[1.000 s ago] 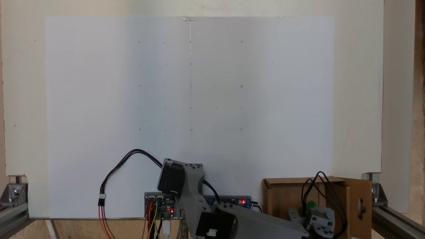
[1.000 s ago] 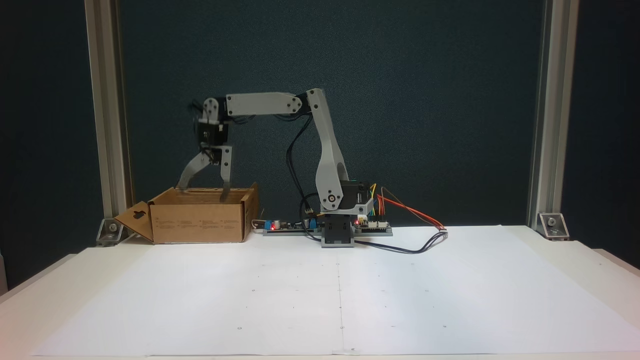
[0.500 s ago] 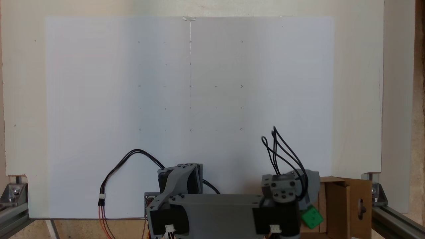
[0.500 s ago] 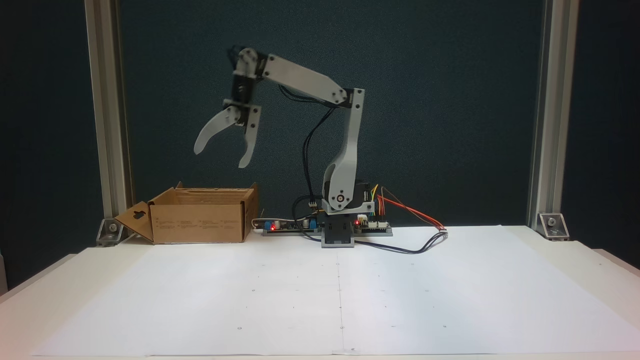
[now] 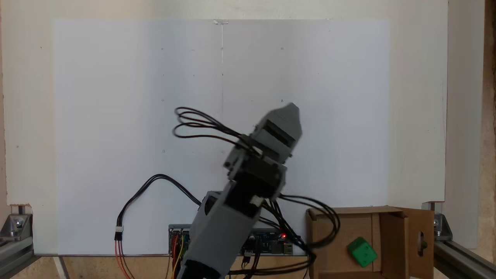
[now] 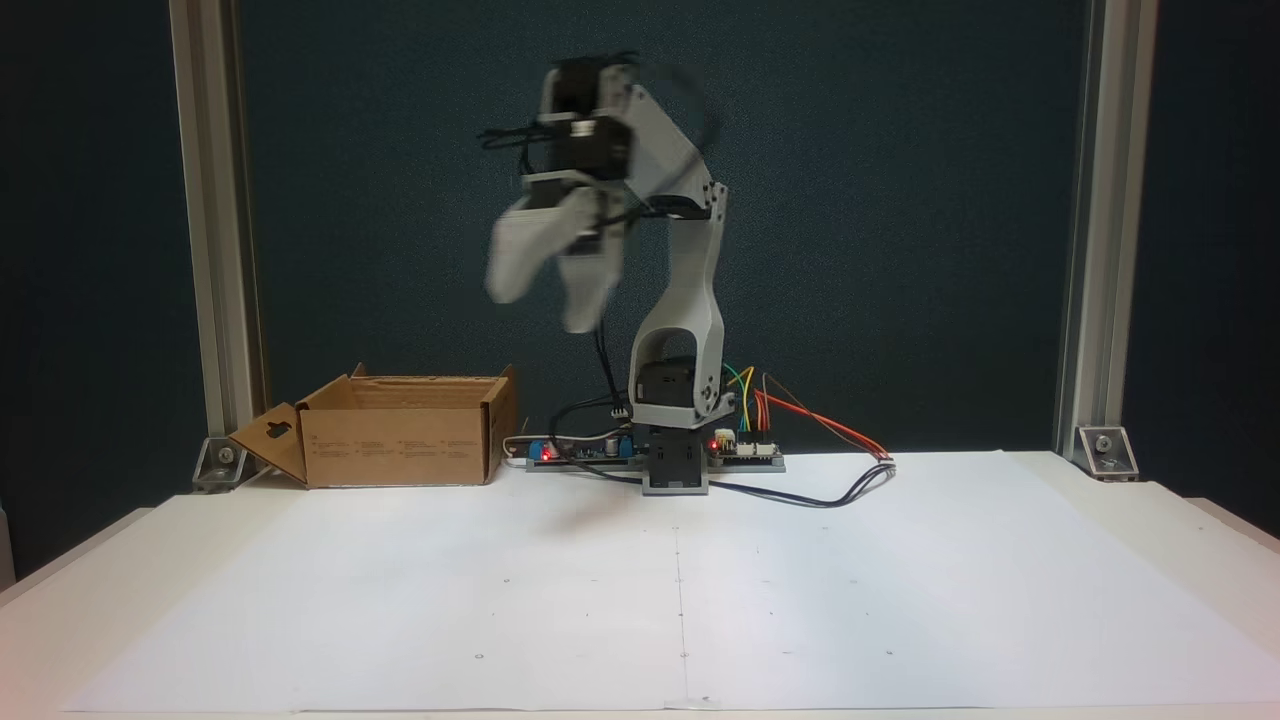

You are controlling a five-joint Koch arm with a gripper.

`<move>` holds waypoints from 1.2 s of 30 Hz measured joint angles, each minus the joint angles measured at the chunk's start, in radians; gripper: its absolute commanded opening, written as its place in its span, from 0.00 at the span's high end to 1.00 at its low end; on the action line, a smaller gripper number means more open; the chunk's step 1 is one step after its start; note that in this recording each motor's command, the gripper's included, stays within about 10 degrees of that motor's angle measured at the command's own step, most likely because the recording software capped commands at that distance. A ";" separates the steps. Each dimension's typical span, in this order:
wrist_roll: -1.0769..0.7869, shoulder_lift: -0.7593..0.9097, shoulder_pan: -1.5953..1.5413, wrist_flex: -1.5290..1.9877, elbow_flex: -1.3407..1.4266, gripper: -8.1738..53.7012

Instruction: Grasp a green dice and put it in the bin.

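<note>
In the fixed view that looks down on the desk [image 5: 116, 116], the small bright green plastic dice [image 5: 362, 252] with rounded edges lies on the floor of the open-topped brown corrugated cardboard bin [image 5: 329, 240], toward that picture's lower right, turned cornerwise to the box walls. It is free of any grip, with bare cardboard around it. The grey arm rises from its base near the bottom middle and leans up and to the right, so the end effector [image 5: 288, 112] sits well above and to the left of the bin in this picture, out over the white paper sheet [image 5: 97, 77]. From the end effector the dice lies down and to the right, well apart. Only a blurred grey tip shows here, so the gap between the jaws cannot be read from this angle.

In the fixed view from the front of the desk, the bin [image 6: 400, 440] stands at the left with its handle-hole flap folded outward, and its walls hide whatever lies inside. The end effector [image 6: 545, 300] hangs high, up and to the left of the arm's base, pointing down and smeared by motion blur. Two pale jaw shapes appear spread a little apart with nothing between them, though the blur makes the width uncertain. The bin lies to its left and far below.

Judging from the dice resting in the bin, the placing looks done, and what remains is for the arm to settle.
</note>
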 measured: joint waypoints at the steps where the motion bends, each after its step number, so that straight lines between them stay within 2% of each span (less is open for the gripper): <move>1: 0.002 0.000 -0.067 -0.003 0.000 0.15; 6: 0.002 0.018 -0.328 -0.167 0.000 0.16; 10: 0.002 0.046 -0.402 -0.342 0.032 0.16; 16: 0.002 0.236 -0.451 -0.624 0.433 0.16; 22: 0.002 0.439 -0.466 -0.893 0.690 0.16; 36: 0.002 0.456 -0.382 -1.440 0.957 0.14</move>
